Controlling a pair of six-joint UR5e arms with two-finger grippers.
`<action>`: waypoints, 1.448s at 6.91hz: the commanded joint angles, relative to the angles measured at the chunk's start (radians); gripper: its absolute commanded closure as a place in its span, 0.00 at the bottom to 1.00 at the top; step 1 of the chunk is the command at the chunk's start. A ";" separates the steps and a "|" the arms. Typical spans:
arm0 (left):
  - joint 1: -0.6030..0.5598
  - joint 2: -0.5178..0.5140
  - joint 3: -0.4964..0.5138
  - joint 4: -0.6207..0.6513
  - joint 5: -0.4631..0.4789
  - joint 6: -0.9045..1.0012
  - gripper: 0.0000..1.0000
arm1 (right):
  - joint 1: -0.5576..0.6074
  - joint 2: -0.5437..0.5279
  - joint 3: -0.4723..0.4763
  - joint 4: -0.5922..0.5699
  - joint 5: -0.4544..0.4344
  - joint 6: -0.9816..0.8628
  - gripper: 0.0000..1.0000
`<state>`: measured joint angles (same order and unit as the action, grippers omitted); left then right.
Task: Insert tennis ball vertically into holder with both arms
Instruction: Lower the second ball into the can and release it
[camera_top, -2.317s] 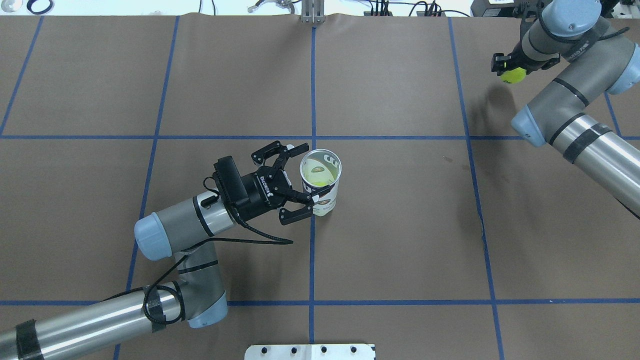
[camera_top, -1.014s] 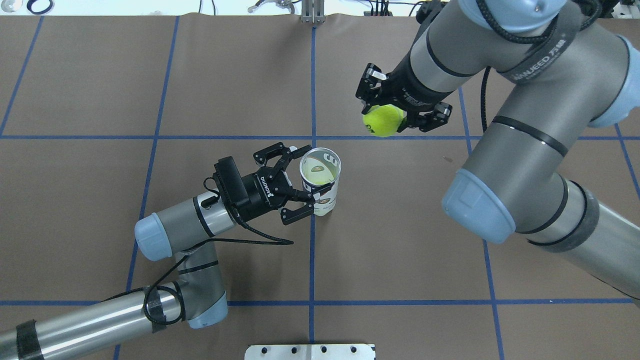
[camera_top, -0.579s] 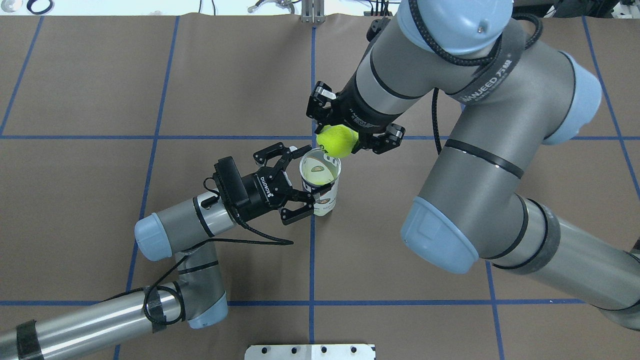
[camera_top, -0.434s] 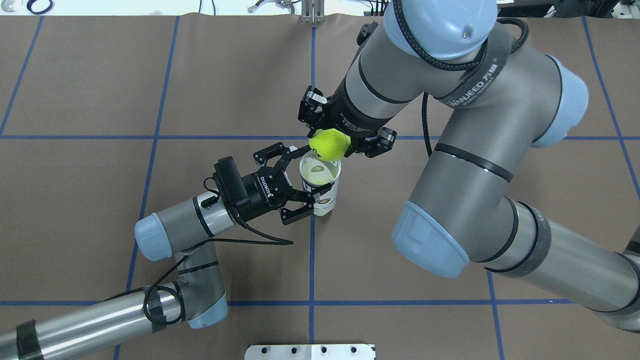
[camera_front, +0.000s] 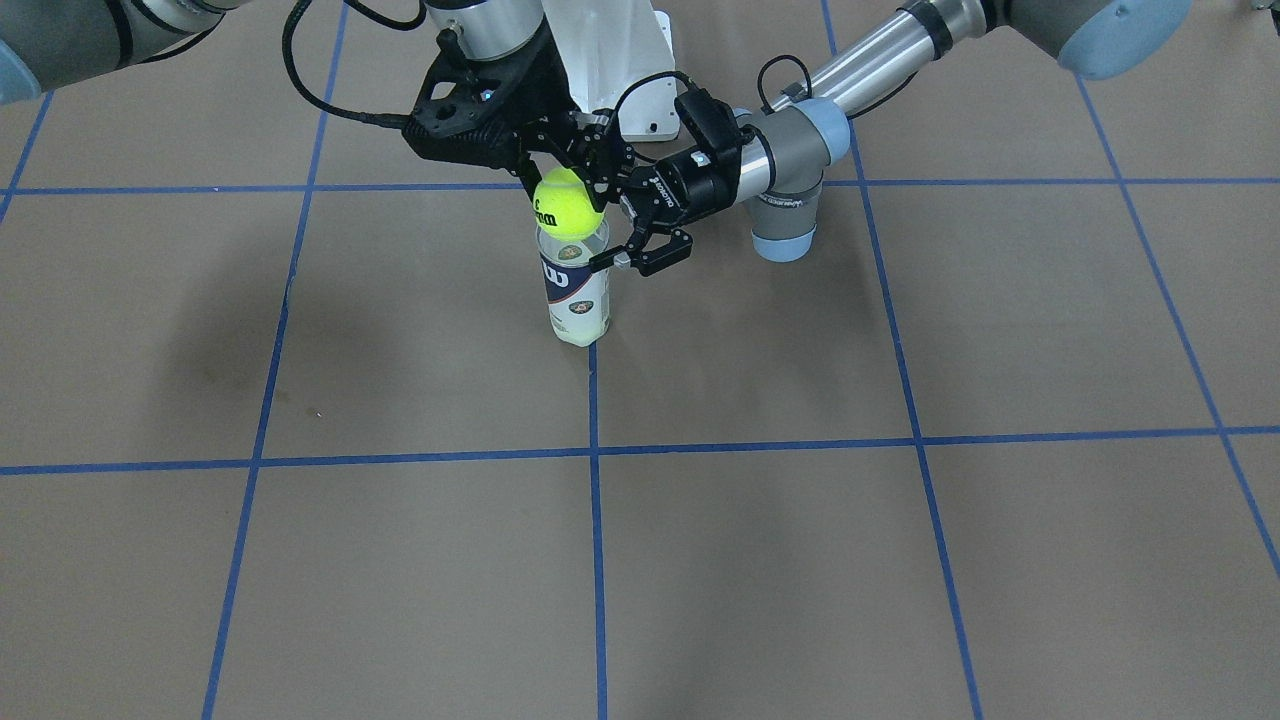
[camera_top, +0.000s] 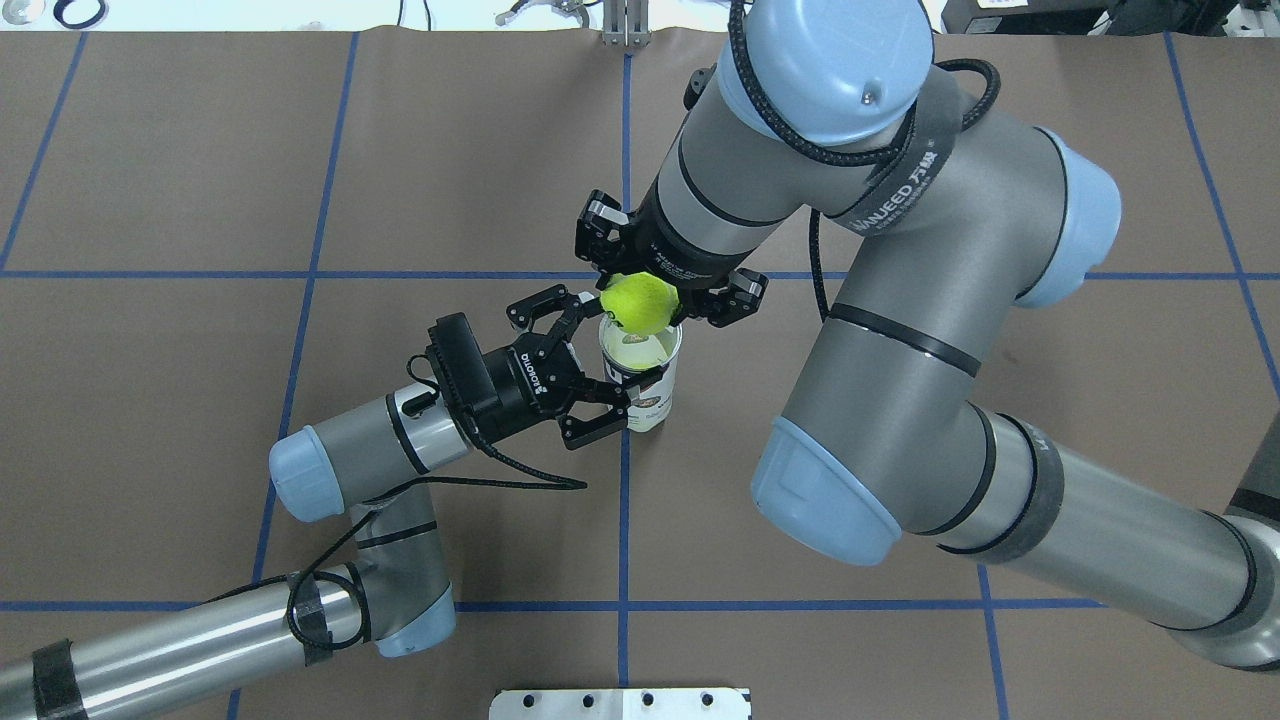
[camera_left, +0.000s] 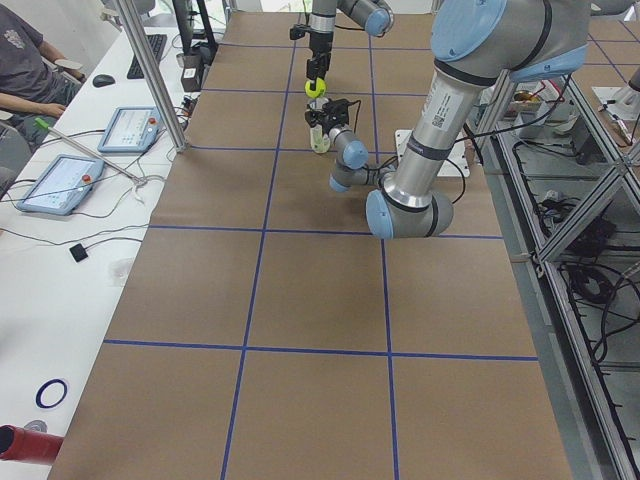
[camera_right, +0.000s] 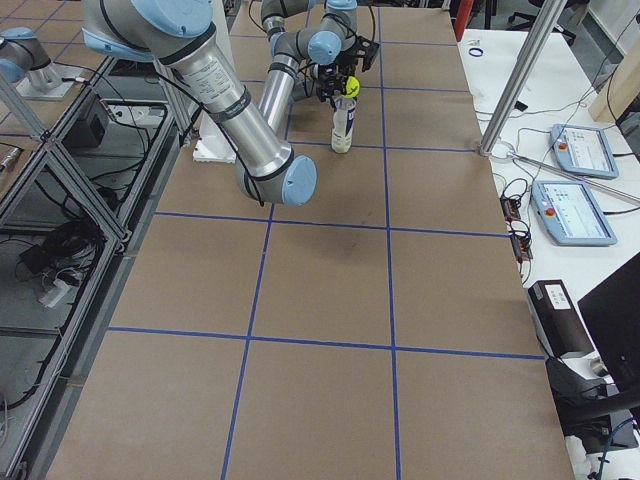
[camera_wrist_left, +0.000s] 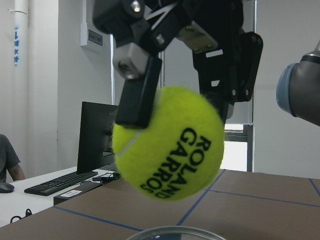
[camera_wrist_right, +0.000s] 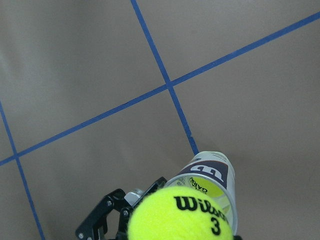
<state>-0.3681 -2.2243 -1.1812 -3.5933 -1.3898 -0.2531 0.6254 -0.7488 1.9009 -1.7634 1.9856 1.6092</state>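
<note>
The holder (camera_top: 648, 392) is a clear can with a navy and white label, standing upright near the table's middle; it also shows in the front view (camera_front: 575, 290). One ball lies inside it (camera_wrist_right: 210, 187). My left gripper (camera_top: 615, 350) is shut on the holder's upper part, one finger on each side (camera_front: 603, 222). My right gripper (camera_top: 650, 295) is shut on a yellow tennis ball (camera_top: 640, 303) and holds it just above the holder's silver rim (camera_wrist_left: 175, 232). The ball shows close up in the left wrist view (camera_wrist_left: 167, 142) and in the front view (camera_front: 567, 205).
The white metal pedestal base (camera_front: 610, 60) stands at the robot's side of the table (camera_top: 620, 703). The big right arm (camera_top: 880, 330) hangs over the table's right half. Blue tape lines cross the brown table. An operator (camera_left: 25, 60) sits at a side desk.
My right arm has swung in from the far right corner with the ball, down-left until the ball is over the holder's mouth. The left arm and holder stayed put.
</note>
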 joint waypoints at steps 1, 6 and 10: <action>0.000 0.000 0.000 0.001 0.000 0.000 0.11 | -0.007 0.008 -0.022 0.001 -0.005 -0.006 1.00; 0.000 0.000 0.000 0.001 0.000 0.000 0.11 | -0.024 0.002 -0.033 0.001 -0.025 -0.012 0.01; 0.000 0.000 0.000 -0.001 0.000 0.000 0.11 | -0.023 0.002 -0.022 -0.001 -0.022 -0.017 0.01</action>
<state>-0.3682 -2.2243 -1.1812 -3.5941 -1.3898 -0.2531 0.6016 -0.7470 1.8716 -1.7628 1.9618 1.5951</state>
